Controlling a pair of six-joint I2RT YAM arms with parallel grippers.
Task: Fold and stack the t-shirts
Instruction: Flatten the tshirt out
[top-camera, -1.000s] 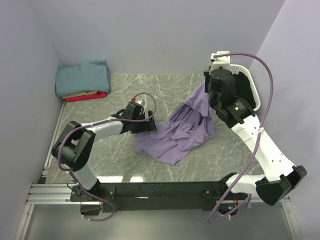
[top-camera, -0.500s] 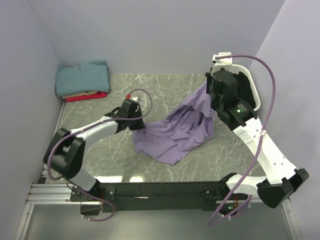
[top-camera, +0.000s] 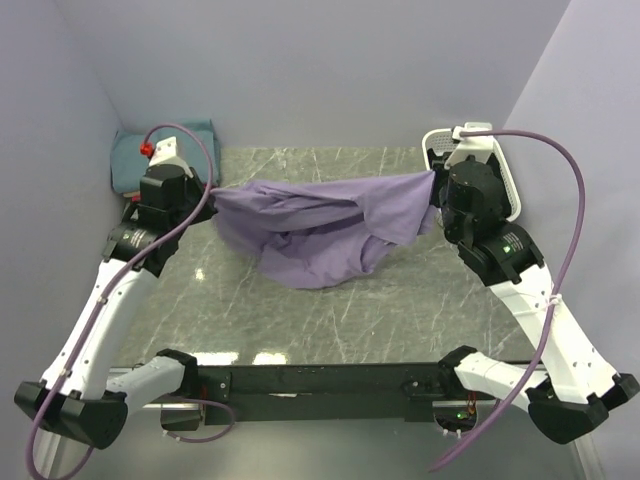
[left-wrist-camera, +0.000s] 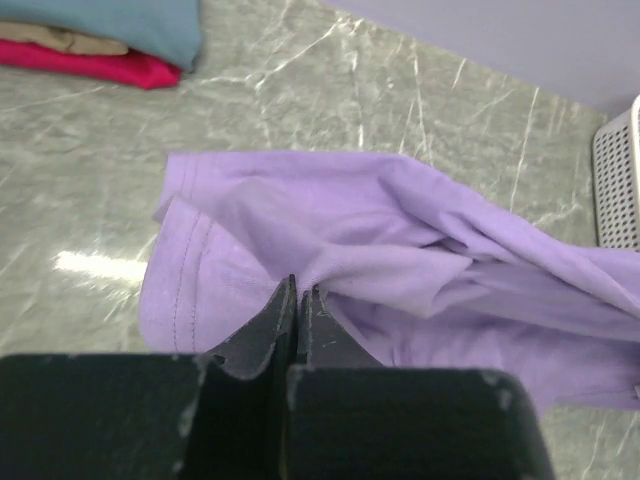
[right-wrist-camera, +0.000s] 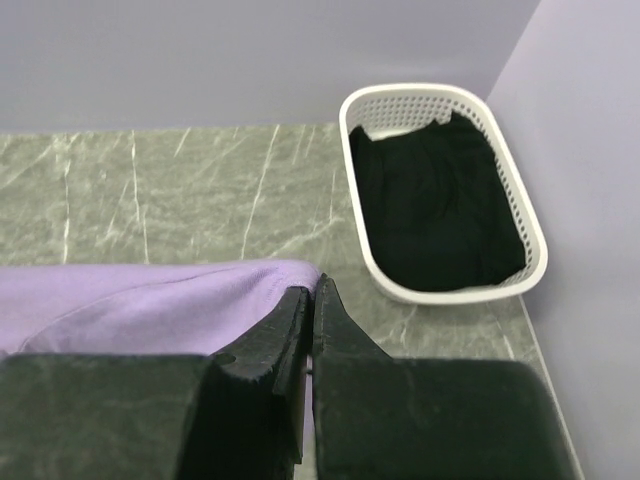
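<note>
Top external | left pincer (top-camera: 212, 192) at 9 o'clock, right pincer (top-camera: 434, 192) at 3 o'clock, both gripping large lavender cloth t-shirt (top-camera: 310, 232) | best: stretch evenly, lower flat onto grey marbled tabletop (top-camera: 400, 310)

No writing, label, brand mark or number can be read in any view. The lavender t-shirt (top-camera: 320, 230), the folded t-shirts (left-wrist-camera: 150, 30) at the far left corner of the worktop (top-camera: 400, 300) and the white basket (right-wrist-camera: 440, 92) at its far right edge show plain surfaces only.
</note>
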